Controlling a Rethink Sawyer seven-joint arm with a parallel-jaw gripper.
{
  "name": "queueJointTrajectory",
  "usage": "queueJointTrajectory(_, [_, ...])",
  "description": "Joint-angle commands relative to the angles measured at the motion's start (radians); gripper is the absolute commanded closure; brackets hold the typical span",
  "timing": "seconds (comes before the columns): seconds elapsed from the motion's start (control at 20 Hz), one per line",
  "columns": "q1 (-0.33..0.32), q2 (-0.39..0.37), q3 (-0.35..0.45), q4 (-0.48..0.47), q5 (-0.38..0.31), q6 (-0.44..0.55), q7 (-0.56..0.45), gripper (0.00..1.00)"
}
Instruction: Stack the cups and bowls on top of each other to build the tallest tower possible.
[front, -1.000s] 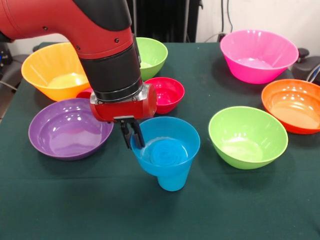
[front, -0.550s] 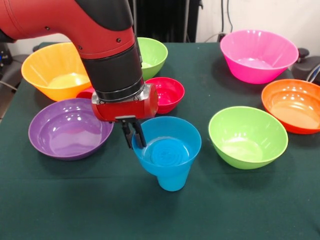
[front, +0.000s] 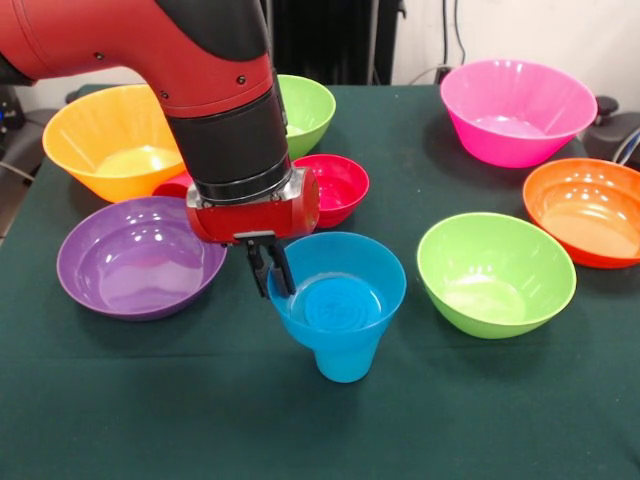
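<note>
A green cloth-covered table (front: 120, 420) was recorded, bearing bowls and cups. The blue bowl (front: 340, 285) was seated in the mouth of the blue cup (front: 347, 362), which stood upright near the middle of the table, toward the near edge. The gripper (front: 270, 270) was lowered at the left part of the blue bowl's rim, its dark fingers (front: 280, 268) drawn close together about that rim, apparently pinching it. The red and black arm (front: 200, 90) was brought in from the upper left. The purple bowl (front: 135, 258) was placed toward the left edge, apart from the blue bowl. The yellow bowl (front: 105, 140) was set behind it, at the far left corner. The red bowl (front: 335, 188) was found just behind the gripper's red housing. A further red object (front: 170, 186) was seen only as a sliver to the left of the arm; it could not be identified. One green bowl (front: 308, 110) was located at the far edge, partly hidden by the arm. The other green bowl (front: 495, 272) was placed right of the blue bowl, clear of it. The orange bowl (front: 590, 210) was cut by the right edge of the view. The pink bowl (front: 515, 110) was set toward the far right corner. All bowls were seen mouth upward.
</note>
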Motion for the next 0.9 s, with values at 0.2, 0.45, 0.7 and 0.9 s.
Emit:
queueJointTrajectory(0.2, [0.043,-0.021,-0.028,0.067,-0.072,-0.068,-0.147,1.0])
queueJointTrajectory(0.45, [0.041,-0.019,-0.027,0.066,-0.07,-0.07,-0.156,1.0])
queueJointTrajectory(0.7, [0.042,-0.019,-0.029,0.065,-0.068,-0.069,-0.161,1.0])
queueJointTrajectory(0.9, [0.041,-0.019,-0.031,0.068,-0.069,-0.071,-0.16,1.0])
